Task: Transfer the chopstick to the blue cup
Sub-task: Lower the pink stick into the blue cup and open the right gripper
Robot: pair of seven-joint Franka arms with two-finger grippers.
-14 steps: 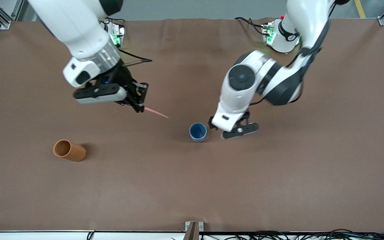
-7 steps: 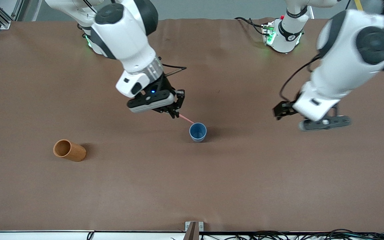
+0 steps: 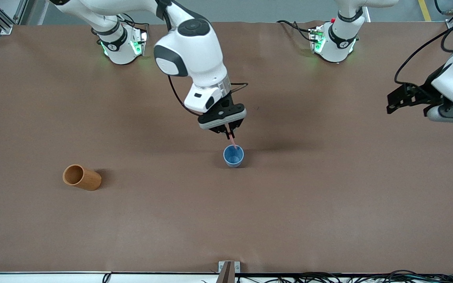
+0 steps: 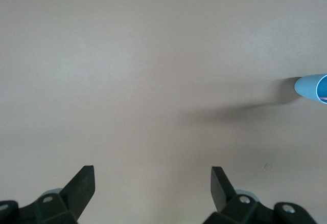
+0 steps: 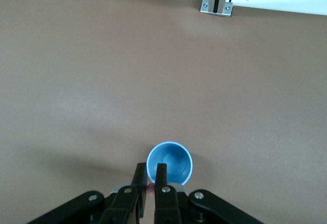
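**Chopstick tip at the blue cup's mouth**

The brown tabletop (image 3: 328, 204) carries everything, with the blue cup (image 3: 233, 156) standing upright near its middle as the landmark. The right arm reaches from its base down to the cup, and the right pincer (image 3: 229, 135) hangs just above the cup's rim, clamped tight on the chopstick (image 3: 232, 142). The left pincer (image 3: 397, 100) is up over bare tabletop well apart from the cup, toward the left arm's end, its fingers (image 4: 82, 185) spread wide with nothing between them. An orange-brown cup (image 3: 81, 177) stands upright well apart from the blue cup, toward the right arm's end and slightly nearer the front camera. The pale-pink chopstick slants down from the right pincer, its lower tip reaching the blue cup's opening.
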